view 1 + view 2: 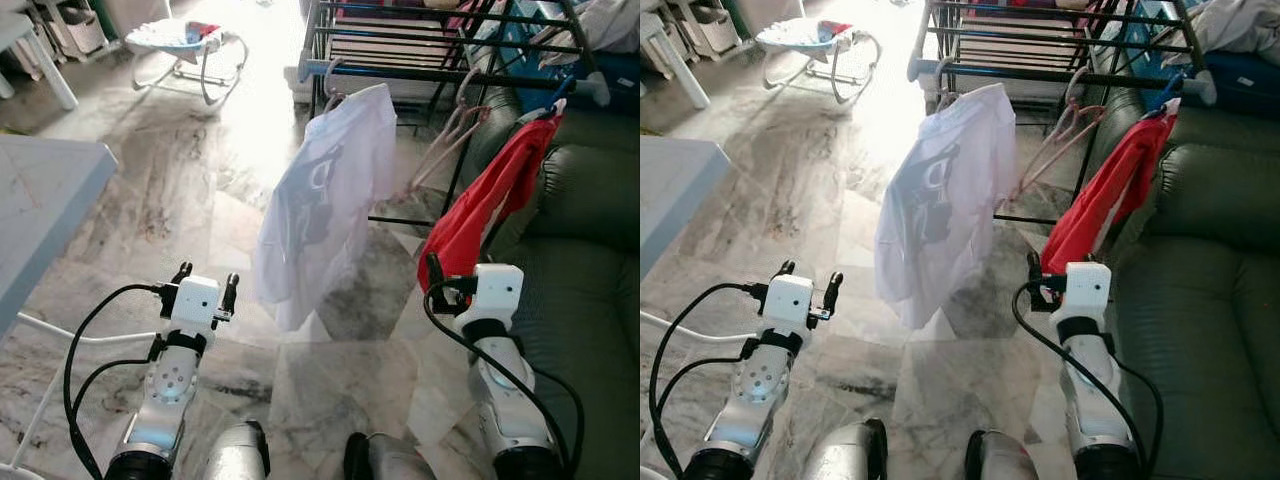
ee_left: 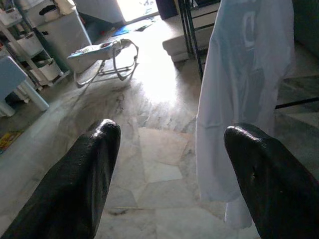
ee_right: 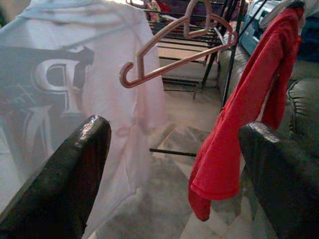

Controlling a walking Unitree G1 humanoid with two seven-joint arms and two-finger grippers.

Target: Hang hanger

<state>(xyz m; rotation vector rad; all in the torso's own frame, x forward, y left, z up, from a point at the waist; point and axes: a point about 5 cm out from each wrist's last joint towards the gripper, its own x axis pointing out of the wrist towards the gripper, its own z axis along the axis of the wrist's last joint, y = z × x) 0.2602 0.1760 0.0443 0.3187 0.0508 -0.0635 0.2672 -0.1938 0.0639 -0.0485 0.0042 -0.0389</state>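
Both arms are raised over the marble floor [image 1: 150, 200], low in the frame. The left gripper [image 1: 205, 283] sits at lower left, its fingers [image 2: 75, 184] spread wide with nothing between them. The right gripper [image 3: 174, 169] is at lower right, just below the hem of a red garment [image 1: 480, 210]; its fingers [image 3: 65, 179] are also wide apart and hold nothing.

The drying rack [image 1: 440, 70] stands across the upper middle of the frame. A white T-shirt [image 1: 325, 200] with a dark print hangs from its front rail on a hanger, drooping toward the centre. To the right of it, a single bare pink hanger [image 3: 174, 47] dangles from the same rail (it hangs tilted). Farther right the red garment hangs from the rack's corner, beside a dark green sofa [image 1: 580, 260] along the right edge.

At upper left sits a baby bouncer [image 1: 185, 45], and a pale desk [image 1: 40, 200] juts in from the left edge.
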